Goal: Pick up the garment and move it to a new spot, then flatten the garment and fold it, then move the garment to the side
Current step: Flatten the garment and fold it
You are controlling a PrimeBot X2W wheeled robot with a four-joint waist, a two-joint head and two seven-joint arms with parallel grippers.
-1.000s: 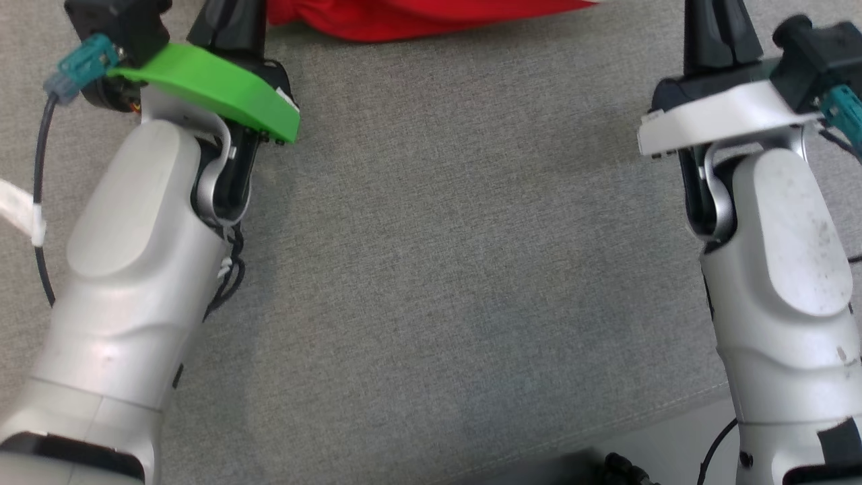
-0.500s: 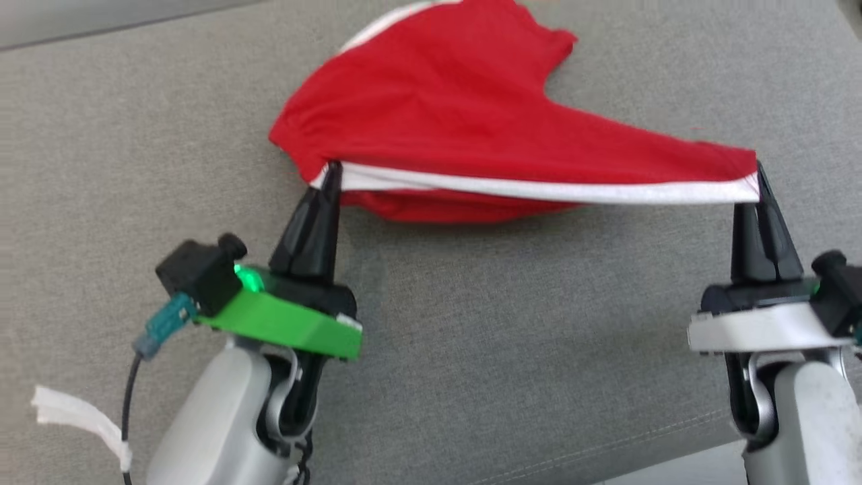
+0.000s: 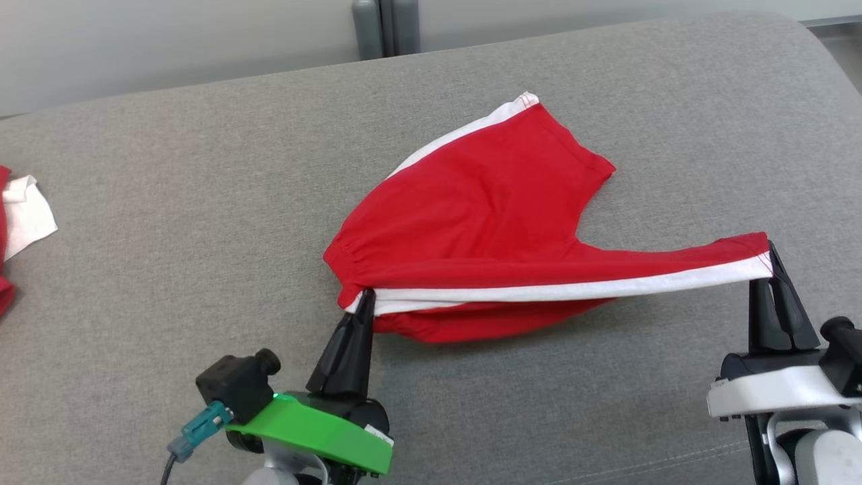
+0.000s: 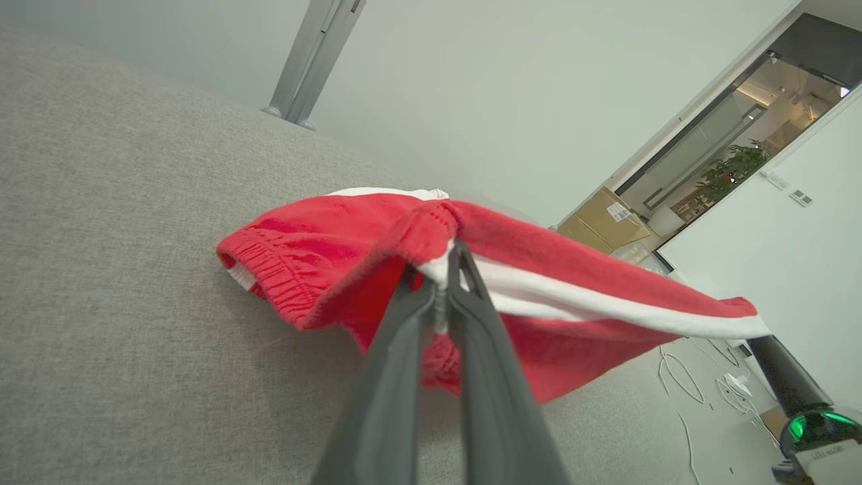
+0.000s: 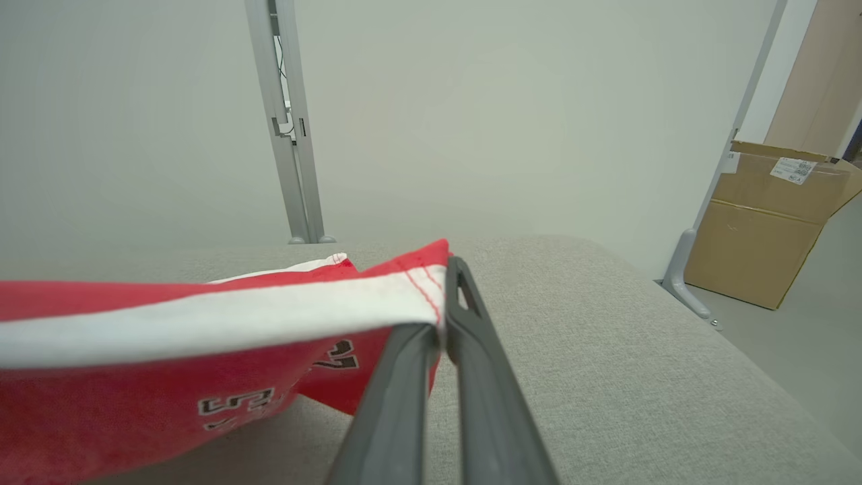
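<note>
Centre frame: I am holding the red garment (image 3: 485, 215) stretched over the grey cushion (image 3: 202, 202), left gripper (image 3: 364, 301) and right gripper (image 3: 772, 261) each clamping one end of its white stripe. Flattening stage, I judge; next, lowering it taut.

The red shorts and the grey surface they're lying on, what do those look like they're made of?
The red shorts look like soft, matte knit cloth, perhaps cotton jersey: they drape in soft folds and pucker at the gathered waistband. The grey surface looks like coarse woven upholstery fabric: heathered, matte, with a stitched seam near the front edge.
</note>
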